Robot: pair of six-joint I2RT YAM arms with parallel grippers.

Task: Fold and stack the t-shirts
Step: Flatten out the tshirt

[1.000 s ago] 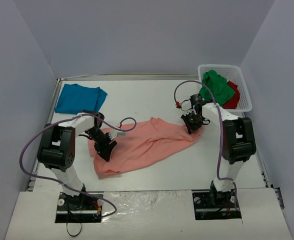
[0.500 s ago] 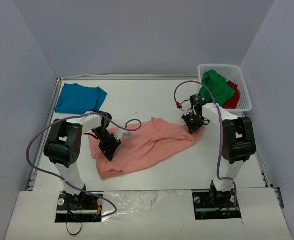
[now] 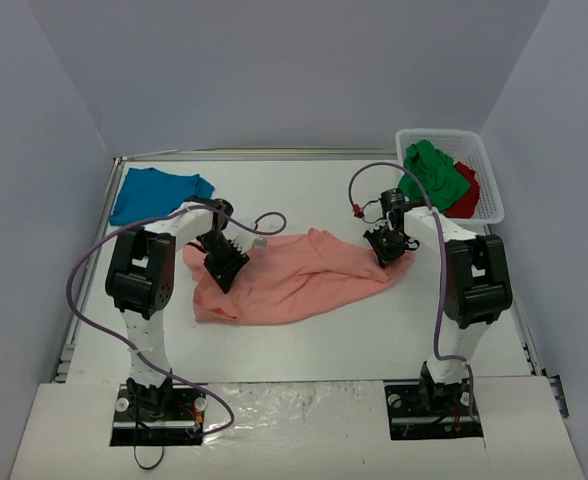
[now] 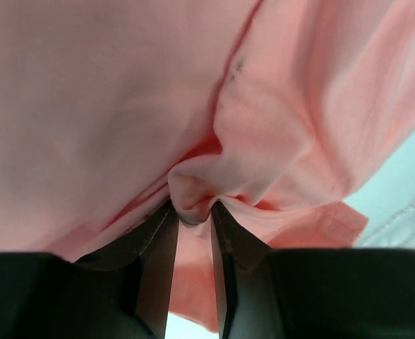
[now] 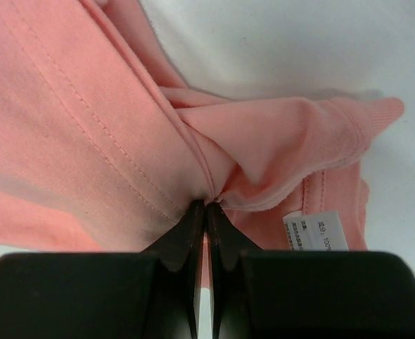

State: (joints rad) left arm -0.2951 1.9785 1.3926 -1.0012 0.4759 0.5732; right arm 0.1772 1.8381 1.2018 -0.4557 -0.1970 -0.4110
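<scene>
A salmon-pink t-shirt [image 3: 294, 280] lies crumpled across the middle of the table. My left gripper [image 3: 224, 272] is at its left end, and the left wrist view shows the jaws [image 4: 192, 212] pinching a bunched fold of the pink cloth [image 4: 123, 106]. My right gripper [image 3: 387, 250] is at the shirt's right end, shut on a seamed edge [image 5: 207, 203] near the white care label [image 5: 317, 232]. A teal-blue t-shirt [image 3: 159, 193] lies flat at the back left. A green t-shirt [image 3: 429, 170] and a red one [image 3: 464, 190] sit in the basket.
The white mesh basket [image 3: 492, 175] stands at the back right corner, close behind my right arm. Grey walls close in the table on three sides. Purple cables loop above both arms.
My left gripper has moved toward the back and right, dragging the pink shirt's left part with it; the shirt's near-left corner has drawn in. The right gripper has stayed put.
</scene>
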